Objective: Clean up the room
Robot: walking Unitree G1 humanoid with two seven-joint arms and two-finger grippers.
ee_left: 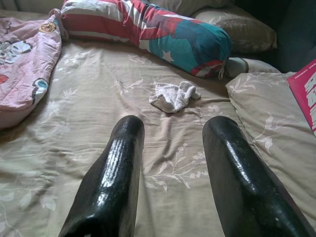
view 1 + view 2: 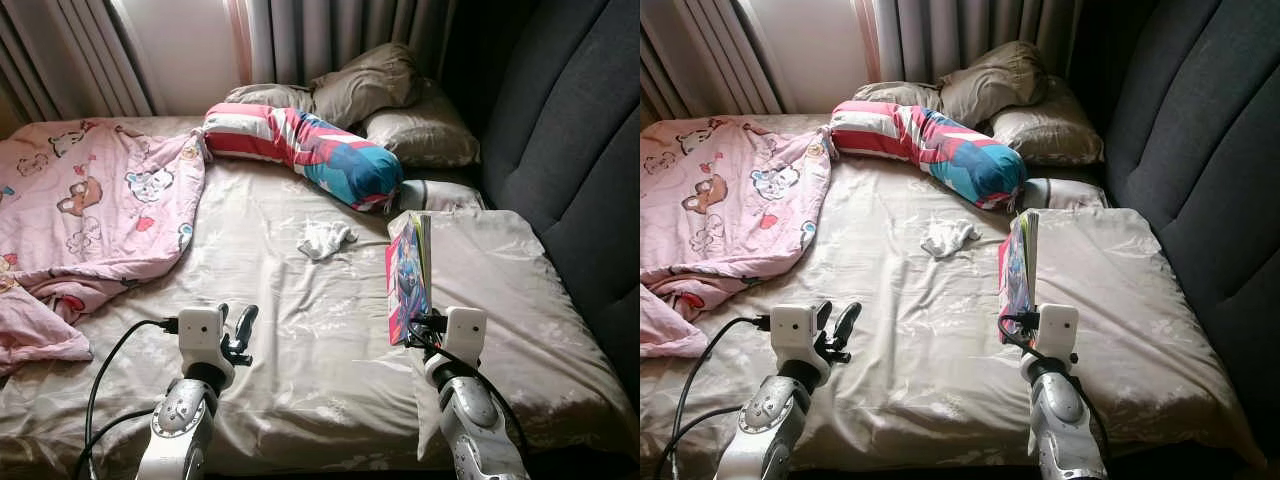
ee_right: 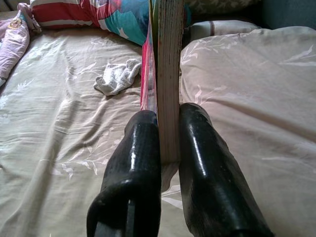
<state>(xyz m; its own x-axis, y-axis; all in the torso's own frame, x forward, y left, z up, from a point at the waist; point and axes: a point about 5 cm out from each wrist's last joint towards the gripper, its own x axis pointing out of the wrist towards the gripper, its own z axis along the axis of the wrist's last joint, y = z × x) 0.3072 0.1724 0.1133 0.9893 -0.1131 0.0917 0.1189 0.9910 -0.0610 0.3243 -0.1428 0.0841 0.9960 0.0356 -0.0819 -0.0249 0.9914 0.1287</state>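
While it stands on edge above the bed (image 2: 300,330), one thin book (image 2: 407,278) with a glossy pink and blue cover is pinched at its lower end between the two smooth black fingers (image 3: 207,168) of the right gripper (image 2: 420,325), one pressed flat to each side. Its pale page block faces the wrist camera. Left of the book, one small crumpled white cloth (image 2: 325,239) lies on the wrinkled tan sheet printed with pale leaves. Beyond the cloth lies one long bolster (image 2: 300,150) in red, white and teal, with three soft brownish pillows (image 2: 420,130) behind it. Far left of the book, one pink cartoon-print quilt (image 2: 90,210) is bunched up. Right of the book rises a dark padded headboard (image 2: 570,150). The left gripper (image 2: 238,335) hovers over the sheet, fingers spread wide around nothing.
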